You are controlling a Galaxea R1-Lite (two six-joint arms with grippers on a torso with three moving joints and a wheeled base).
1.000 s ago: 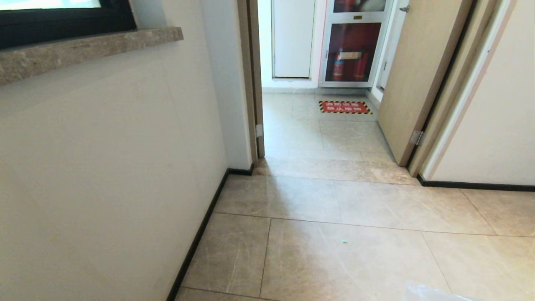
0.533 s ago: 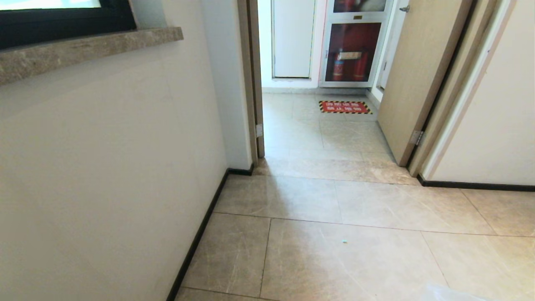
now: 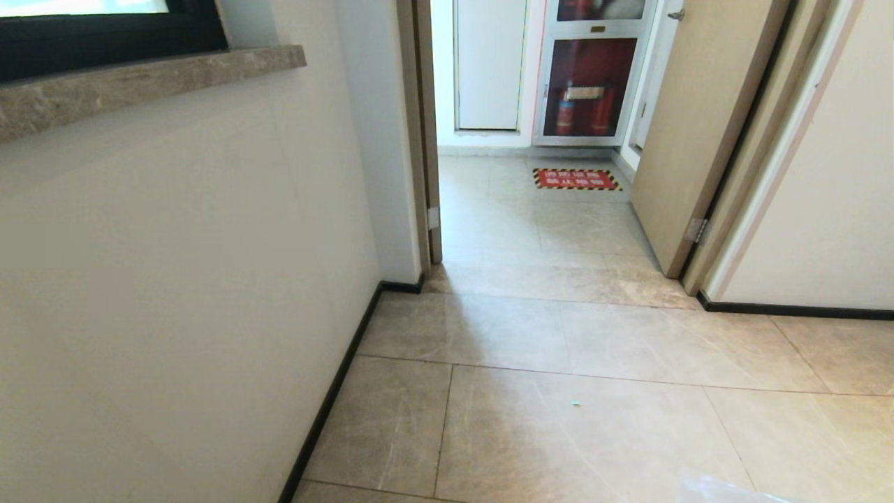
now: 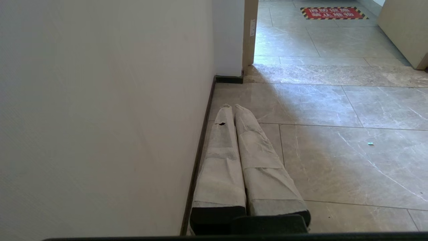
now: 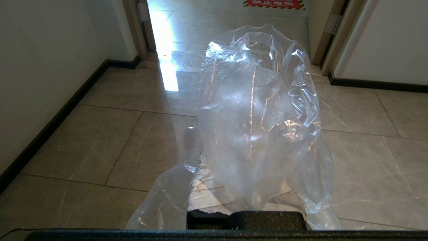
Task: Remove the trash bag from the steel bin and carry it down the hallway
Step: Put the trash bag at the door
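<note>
The trash bag (image 5: 257,110), thin clear crinkly plastic, hangs over my right gripper (image 5: 229,140) and hides its fingertips. That gripper is shut on the bag, and its tape-wrapped fingers (image 5: 207,190) show under the film near the base. A corner of the trash bag (image 3: 719,489) peeks in at the bottom right of the head view. My left gripper (image 4: 233,106) is shut and holds nothing; it sits low, close to the white wall. The steel bin is out of view. The hallway floor (image 3: 573,419) of glossy beige tiles runs ahead to a doorway.
A white wall (image 3: 174,279) with a black baseboard and a stone window sill (image 3: 140,77) is close on the left. An open wooden door (image 3: 698,133) flanks the doorway on the right. Beyond lie a red warning mat (image 3: 576,179) and a fire-extinguisher cabinet (image 3: 590,84).
The bag's edge at the bottom of the head view dipped and came back. Nothing else has shifted.
</note>
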